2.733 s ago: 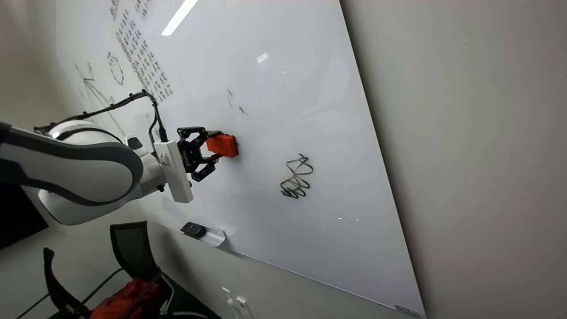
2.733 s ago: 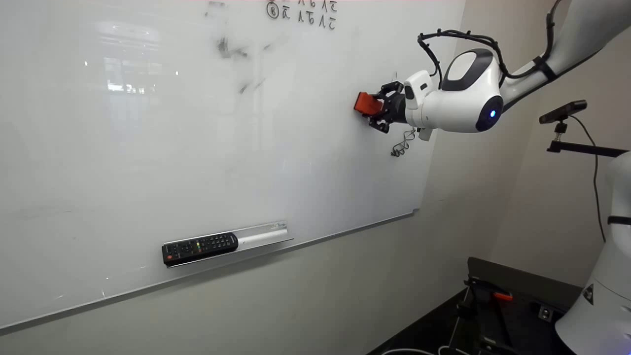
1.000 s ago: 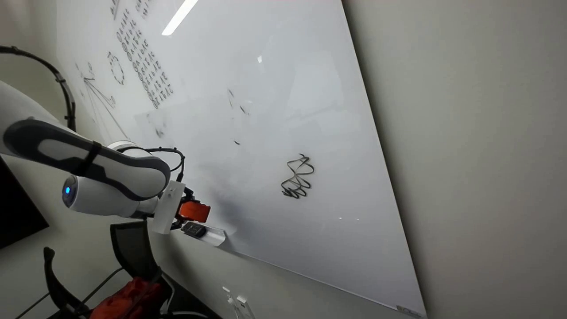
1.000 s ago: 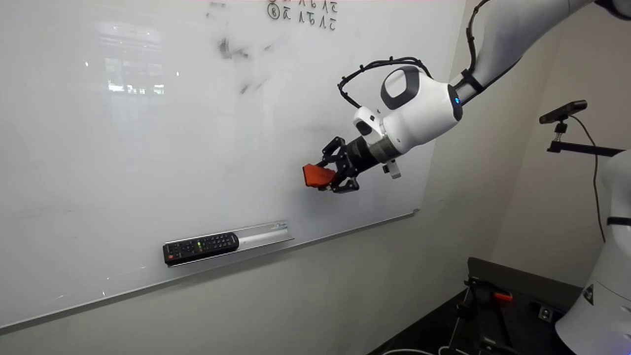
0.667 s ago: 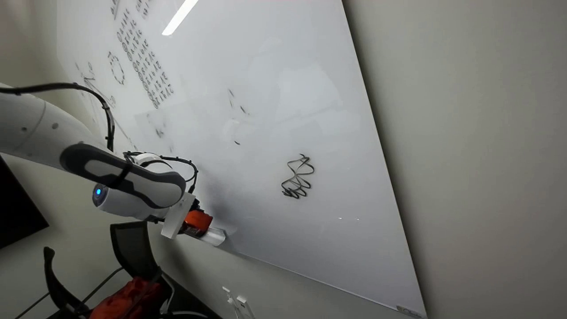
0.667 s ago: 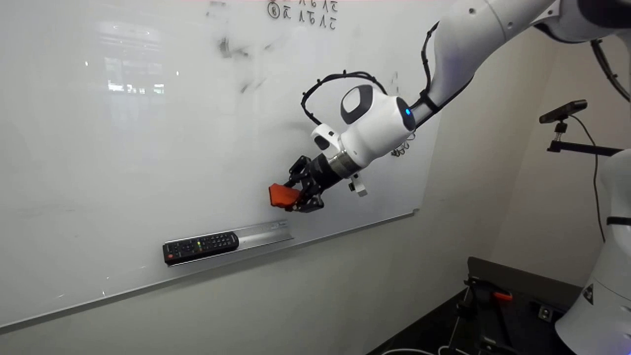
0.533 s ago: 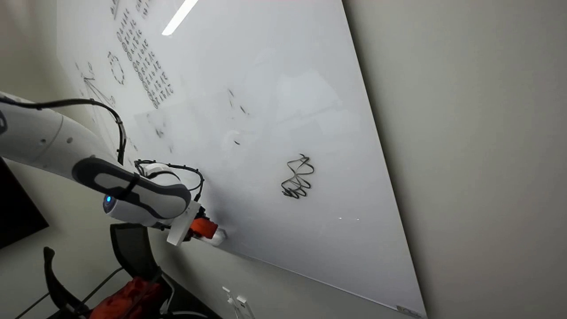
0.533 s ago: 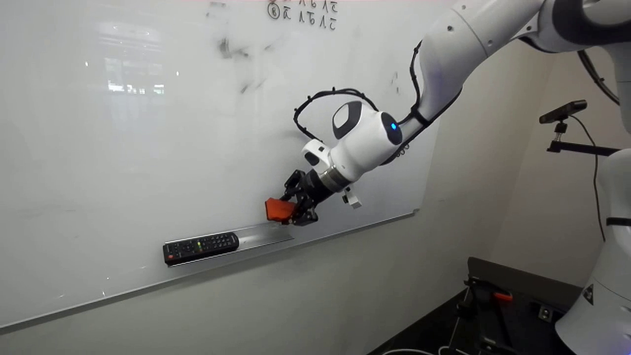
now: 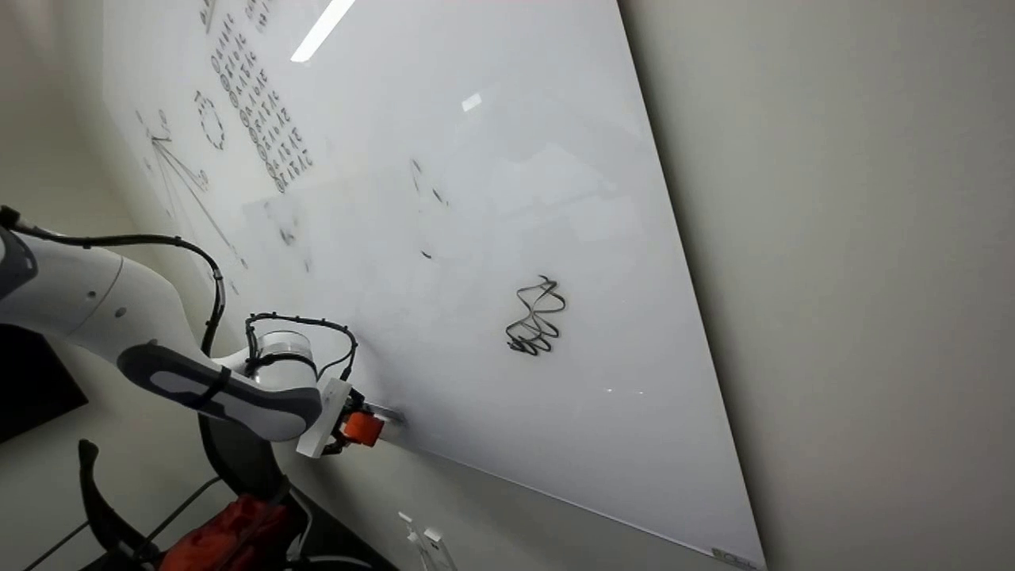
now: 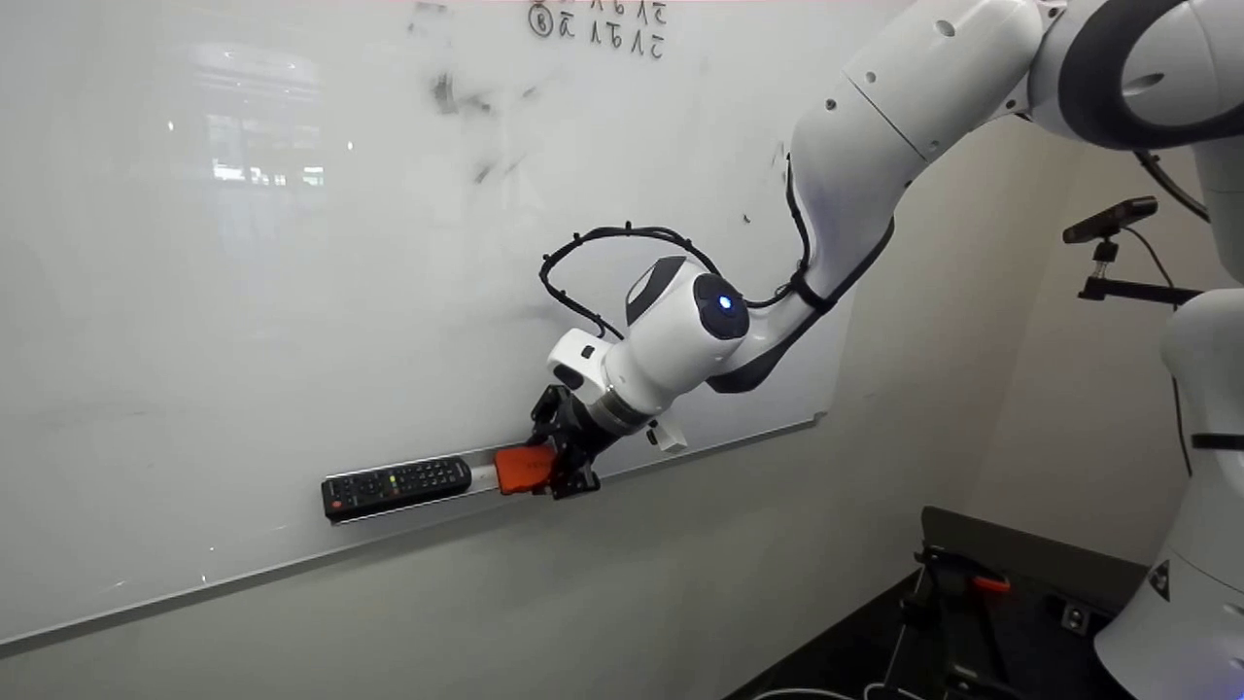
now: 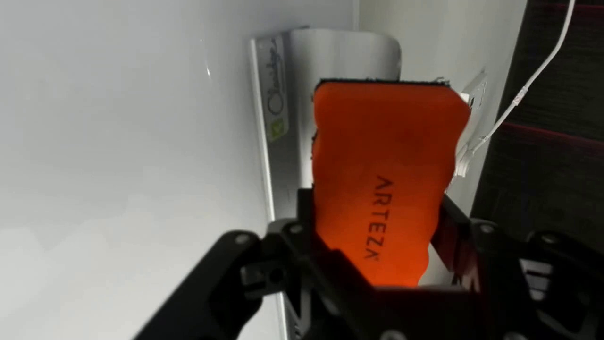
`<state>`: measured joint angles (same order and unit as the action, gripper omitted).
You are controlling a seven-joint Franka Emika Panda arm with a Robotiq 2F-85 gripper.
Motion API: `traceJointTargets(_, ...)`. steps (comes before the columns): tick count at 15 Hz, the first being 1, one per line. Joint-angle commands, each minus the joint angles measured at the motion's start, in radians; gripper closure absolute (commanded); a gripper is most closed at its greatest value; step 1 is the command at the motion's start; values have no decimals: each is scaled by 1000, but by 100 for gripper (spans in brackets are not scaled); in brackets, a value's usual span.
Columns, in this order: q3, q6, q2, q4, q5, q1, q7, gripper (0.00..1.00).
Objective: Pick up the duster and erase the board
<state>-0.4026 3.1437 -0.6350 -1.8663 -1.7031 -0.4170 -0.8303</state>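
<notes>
The orange-red duster (image 11: pixel 382 165) with its dark felt edge is held between the fingers of my gripper (image 11: pixel 376 203). Both finger pads touch its sides in the wrist view. In an exterior view the duster (image 10: pixel 523 470) is at the right end of the small metal tray (image 10: pixel 483 476); I cannot tell whether it rests on it. The gripper (image 10: pixel 544 467) comes in from the upper right. The white board (image 9: pixel 476 182) carries a black looping scribble (image 9: pixel 535 317), short stray marks and rows of small writing. The arm hides the scribble in the exterior view with the tray in front.
A black remote (image 10: pixel 396 489) lies in the tray, left of the duster. A chair (image 9: pixel 238 456) with a red thing (image 9: pixel 230 535) stands below the arm. A camera (image 10: pixel 1110 222) on a bracket is near the robot base. A wall outlet (image 9: pixel 432 543) is below the board.
My gripper has carried the duster from the board's middle down to the tray at the lower edge. Over the last half second it has dropped further. The scribble looks the same.
</notes>
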Motion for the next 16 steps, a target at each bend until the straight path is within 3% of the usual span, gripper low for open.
traceJointTargets(1, 223, -125, 70, -15, 91, 169, 267, 65)
traceJointTargets(2, 142, -75, 62, -28, 176, 98, 344, 65)
traceJointTargets(3, 169, -90, 30, 0, 104, 114, 222, 40)
traceJointTargets(5, 161, -88, 36, -2, 157, 112, 306, 40)
traceJointTargets(8, 157, -88, 36, -4, 159, 108, 313, 40)
traceJointTargets(9, 159, -73, 36, -5, 163, 116, 329, 65)
traceJointTargets(16, 162, -44, 50, 27, 183, 141, 341, 65)
